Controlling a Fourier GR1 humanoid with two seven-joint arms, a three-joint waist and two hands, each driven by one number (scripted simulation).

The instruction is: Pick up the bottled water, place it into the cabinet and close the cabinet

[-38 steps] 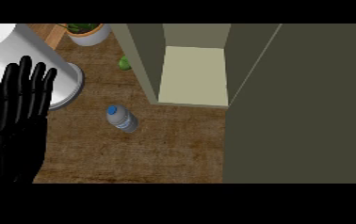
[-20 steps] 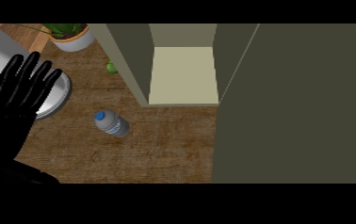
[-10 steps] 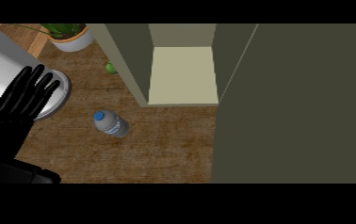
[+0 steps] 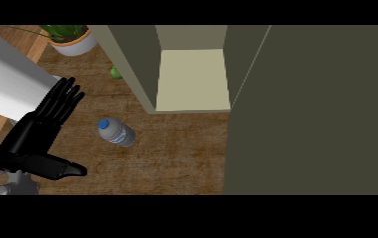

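Head view shows our left hand (image 4: 46,132) at the left edge, fingers (image 4: 65,94) straight and held together, thumb out to the side, holding nothing. The bottled water (image 4: 117,131) stands just beside it on the wooden tabletop (image 4: 177,152), blue cap up, apart from the palm. The cabinet (image 4: 190,77) is open ahead, its pale shelf bare, its door (image 4: 303,112) swung toward us. To grasp well, we should bring the palm level with the bottle's body and wrap around its middle, not its cap. Our right hand shows nowhere. A green thing (image 4: 116,72) behind the cabinet wall is mostly hidden, perhaps a fruit; a potted plant (image 4: 72,38) is cut off at the top.
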